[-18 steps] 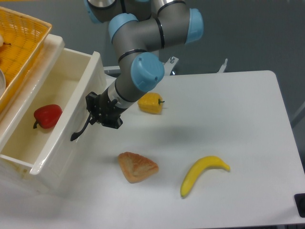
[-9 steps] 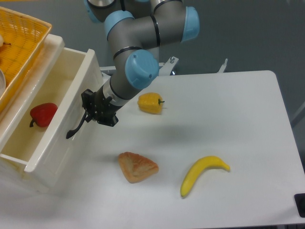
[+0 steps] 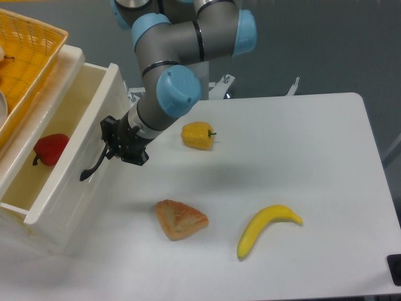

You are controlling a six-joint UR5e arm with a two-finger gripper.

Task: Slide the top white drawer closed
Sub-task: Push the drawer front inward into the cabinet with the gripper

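The top white drawer (image 3: 75,150) stands partly pulled out at the left, a glossy cream box with a curved black handle (image 3: 93,164) on its front panel. A red pepper (image 3: 50,148) lies inside it. My gripper (image 3: 113,145) sits right against the front panel at the upper end of the handle. Its black fingers are bunched together by the handle, and the frame does not show whether they are open or shut.
A yellow wicker basket (image 3: 28,59) rests on the cabinet top at the upper left. On the white table (image 3: 301,163) lie a yellow pepper (image 3: 198,135), a piece of bread (image 3: 180,219) and a banana (image 3: 265,228). The table's right edge runs near x 600.
The drawer has slid leftward into the cabinet, with my gripper moving left along with its front panel. The red pepper shifted left with the drawer.
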